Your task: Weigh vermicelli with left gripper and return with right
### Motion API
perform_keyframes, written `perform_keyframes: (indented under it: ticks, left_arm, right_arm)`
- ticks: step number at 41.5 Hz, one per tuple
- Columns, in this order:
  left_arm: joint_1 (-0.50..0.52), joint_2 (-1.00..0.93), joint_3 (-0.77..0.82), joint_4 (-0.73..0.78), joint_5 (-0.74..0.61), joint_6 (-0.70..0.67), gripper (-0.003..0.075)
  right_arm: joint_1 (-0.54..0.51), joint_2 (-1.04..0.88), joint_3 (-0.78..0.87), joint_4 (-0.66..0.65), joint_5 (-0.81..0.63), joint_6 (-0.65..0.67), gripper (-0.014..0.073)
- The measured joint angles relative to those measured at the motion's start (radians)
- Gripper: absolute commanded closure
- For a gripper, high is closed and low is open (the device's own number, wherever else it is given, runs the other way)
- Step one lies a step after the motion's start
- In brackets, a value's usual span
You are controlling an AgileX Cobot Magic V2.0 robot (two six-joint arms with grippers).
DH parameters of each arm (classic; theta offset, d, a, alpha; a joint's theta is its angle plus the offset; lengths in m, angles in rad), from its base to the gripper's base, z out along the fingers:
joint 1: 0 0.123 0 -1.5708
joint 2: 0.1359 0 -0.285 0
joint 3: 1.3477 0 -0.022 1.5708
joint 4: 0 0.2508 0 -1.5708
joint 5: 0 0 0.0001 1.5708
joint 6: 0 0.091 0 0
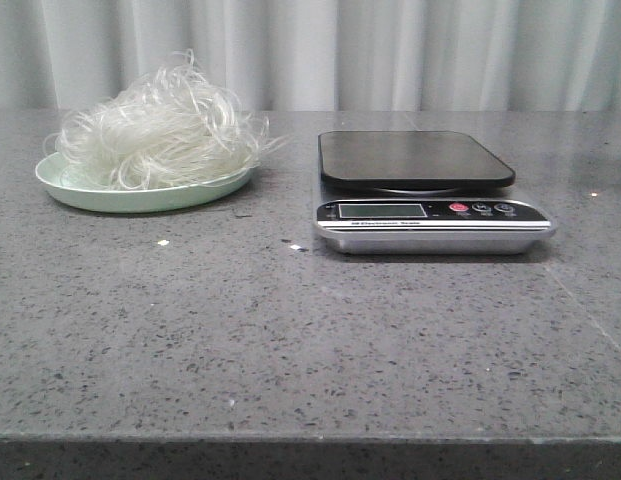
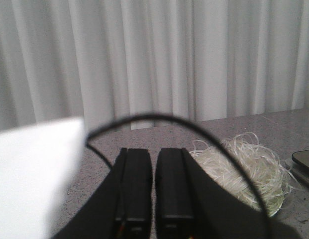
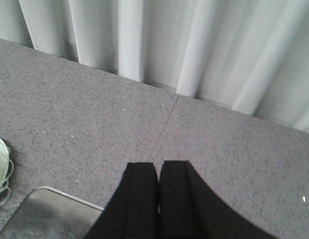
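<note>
The vermicelli (image 1: 160, 135) is a fluffy whitish tangle heaped on a pale green plate (image 1: 100, 192) at the back left of the table. A kitchen scale (image 1: 420, 190) with a dark platform stands to its right, empty. Only the tip of my right gripper shows in the front view, at the right edge. In the left wrist view my left gripper (image 2: 154, 152) is shut and empty above the table, with the vermicelli (image 2: 244, 167) ahead and to one side. In the right wrist view my right gripper (image 3: 158, 164) is shut and empty, with the scale's corner (image 3: 42, 214) beside it.
White curtains (image 1: 310, 50) hang behind the grey speckled table (image 1: 290, 330). A black cable (image 2: 144, 118) arcs over the left fingers. A blurred white shape (image 2: 30, 174) fills one side of the left wrist view. Small white specks (image 1: 163, 242) lie in front of the plate.
</note>
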Motion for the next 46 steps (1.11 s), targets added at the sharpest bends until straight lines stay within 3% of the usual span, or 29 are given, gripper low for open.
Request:
perform_keyframes:
  ticks: [16,25,37,46]
  left_arm:
    - [0.000,0.000,0.000,-0.006,0.000,0.000,0.0577]
    - [0.000,0.000,0.000,-0.006,0.000,0.000,0.0577]
    - [0.000,0.000,0.000,-0.006,0.000,0.000,0.0577]
    - [0.000,0.000,0.000,-0.006,0.000,0.000,0.0577]
  right_arm:
    - [0.000,-0.480,0.692,-0.002,-0.448,0.000,0.0441]
    - [0.000,-0.756,0.955,-0.002,-0.549,0.001,0.0441]
    - [0.000,-1.018,1.167,-0.001,-0.617,0.001,0.0441]
    - [0.000,-1.050,1.198,-0.001,-0.639,0.001,0.0441]
